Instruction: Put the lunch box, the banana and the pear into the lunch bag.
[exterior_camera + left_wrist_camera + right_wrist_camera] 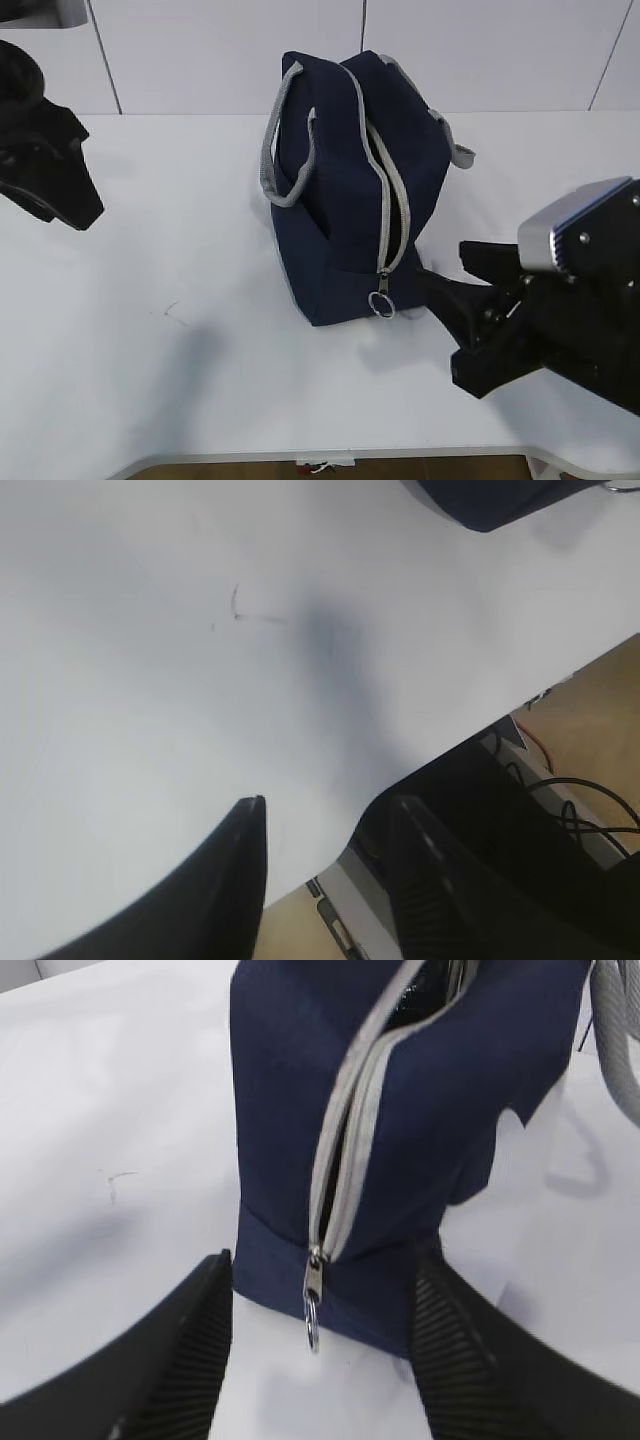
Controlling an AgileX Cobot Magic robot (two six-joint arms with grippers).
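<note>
Upright lunch bag, zipper end facing open right tool.

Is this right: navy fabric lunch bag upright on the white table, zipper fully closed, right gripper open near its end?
Not quite. The navy fabric lunch bag has its grey zipper parted; the right wrist view shows the gap. It stands on the white table, with the right gripper open.
</note>
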